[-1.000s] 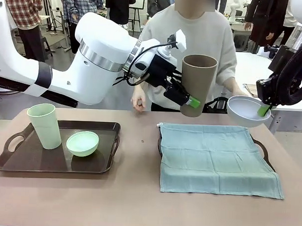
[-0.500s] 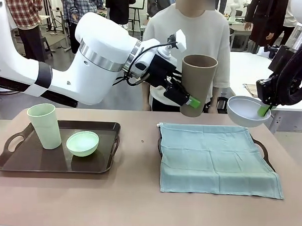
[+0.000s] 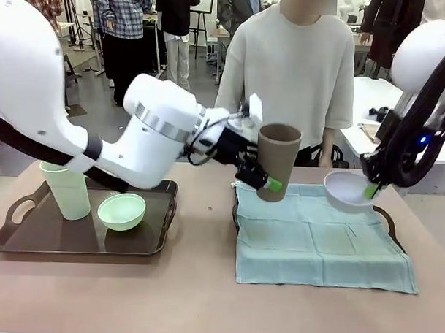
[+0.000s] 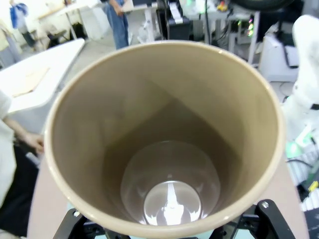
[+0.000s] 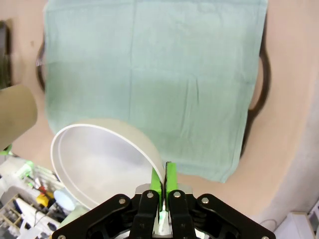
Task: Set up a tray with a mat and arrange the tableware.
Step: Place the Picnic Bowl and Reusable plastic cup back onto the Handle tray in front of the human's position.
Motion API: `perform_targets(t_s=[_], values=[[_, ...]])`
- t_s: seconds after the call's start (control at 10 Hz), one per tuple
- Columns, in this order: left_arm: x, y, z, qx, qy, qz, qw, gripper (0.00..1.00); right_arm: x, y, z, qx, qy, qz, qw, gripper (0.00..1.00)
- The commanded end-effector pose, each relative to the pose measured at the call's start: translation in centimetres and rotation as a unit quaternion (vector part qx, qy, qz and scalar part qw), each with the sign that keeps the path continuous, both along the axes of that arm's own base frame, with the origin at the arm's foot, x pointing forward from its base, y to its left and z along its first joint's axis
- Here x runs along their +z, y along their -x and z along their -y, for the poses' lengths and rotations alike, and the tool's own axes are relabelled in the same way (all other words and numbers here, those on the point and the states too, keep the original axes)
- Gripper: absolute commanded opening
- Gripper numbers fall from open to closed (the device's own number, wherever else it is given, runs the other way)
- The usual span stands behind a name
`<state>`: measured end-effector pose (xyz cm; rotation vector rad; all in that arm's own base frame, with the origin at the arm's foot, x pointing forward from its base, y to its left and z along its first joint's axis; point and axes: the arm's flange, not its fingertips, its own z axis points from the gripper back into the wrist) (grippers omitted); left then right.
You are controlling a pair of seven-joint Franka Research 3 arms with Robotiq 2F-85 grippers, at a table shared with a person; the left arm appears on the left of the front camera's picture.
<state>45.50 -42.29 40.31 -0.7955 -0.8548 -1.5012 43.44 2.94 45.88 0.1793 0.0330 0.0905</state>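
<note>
Tableware waits partly on the left tray point(image 3: 30, 240), where the mint green cup point(image 3: 64, 190) and mint green bowl point(image 3: 121, 210) stand. The left gripper point(image 3: 269, 184) clamps the tan cup point(image 3: 277, 161) by its wall, near upright over the mat point(image 3: 315, 239)'s far-left corner. The right gripper point(image 3: 370, 190), pinched tight on the white bowl point(image 3: 347, 191)'s rim, hangs it tilted above the mat's far right, likely ready for setting down.

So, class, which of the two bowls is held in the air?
The white bowl, gripped at its rim by the right claw, clear of the table. The green bowl sits on the left tray.
</note>
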Motion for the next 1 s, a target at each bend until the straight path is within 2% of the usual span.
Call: perform_targets(t_s=[0.0, 0.2, 0.4, 0.5, 0.8, 0.9], values=[[-2.6, 0.0, 0.7, 0.005, 0.030, 0.016, 0.999, 0.82, -3.4, -1.4, -0.6, 0.005, 0.013, 0.008, 1.000, 0.04], [-4.7, -0.1, 1.6, -0.006, 0.031, 0.018, 0.999, 0.82, -5.6, -2.1, -0.8, 0.007, 0.023, 0.028, 0.999, 0.04], [-4.9, -0.1, 1.7, 0.017, 0.018, 0.010, 1.000, 0.82, -5.6, -2.2, -0.5, -0.010, 0.018, 0.042, 0.999, 0.04], [-5.2, -0.2, 1.4, -0.010, 0.014, 0.000, 1.000, 0.82, -5.8, -2.5, -0.7, -0.002, 0.014, 0.019, 1.000, 0.04], [-5.4, -0.2, 1.6, -0.006, 0.012, 0.001, 1.000, 0.82, -5.7, -2.7, -0.6, -0.004, 0.014, 0.027, 1.000, 0.04], [-6.3, -0.5, 1.9, -0.001, 0.019, 0.005, 1.000, 0.82, -6.5, -3.0, -0.5, -0.008, 0.011, 0.022, 1.000, 0.04]])
